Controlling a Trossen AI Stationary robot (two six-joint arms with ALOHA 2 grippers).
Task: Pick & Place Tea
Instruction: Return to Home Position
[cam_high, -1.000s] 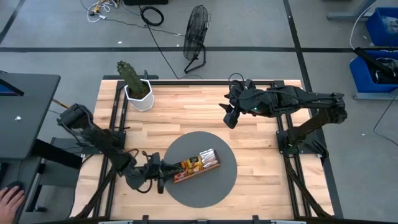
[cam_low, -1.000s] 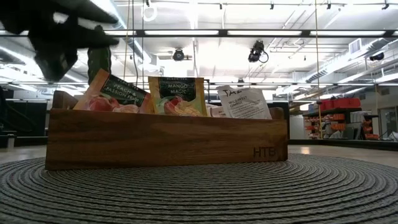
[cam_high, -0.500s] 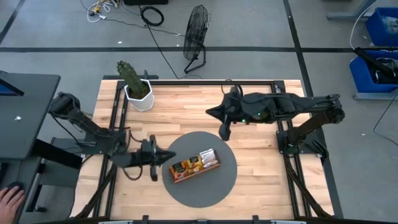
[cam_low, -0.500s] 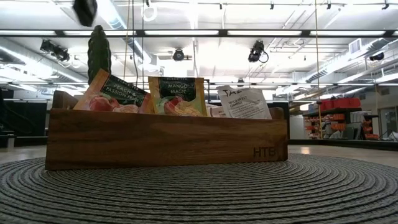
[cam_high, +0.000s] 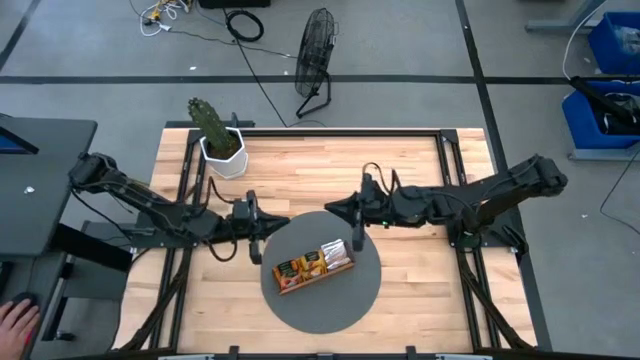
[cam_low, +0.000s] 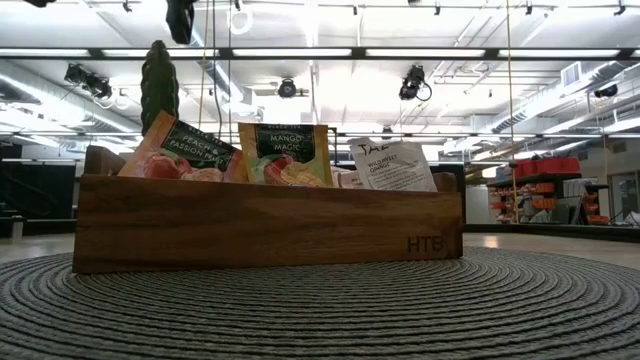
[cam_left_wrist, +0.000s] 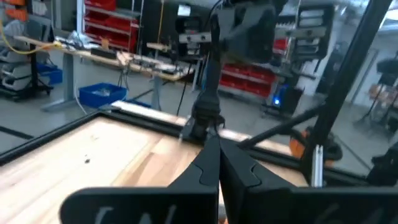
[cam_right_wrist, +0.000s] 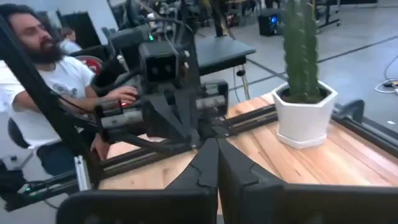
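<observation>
Wooden tray (cam_low: 270, 235) stocked with tea (cam_low: 285, 150); none loose on the mat (cam_high: 365, 290). Sorting seemingly done. Left gripper (cam_left_wrist: 216, 142) and right gripper (cam_right_wrist: 211, 143) pinched closed, empty, near the mat's edge; only parking left.

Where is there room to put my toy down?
Bare wood: from the cactus pot along the far edge, and right of the round mat. Crowded: beside the tray, where the left gripper and right gripper face each other.
</observation>
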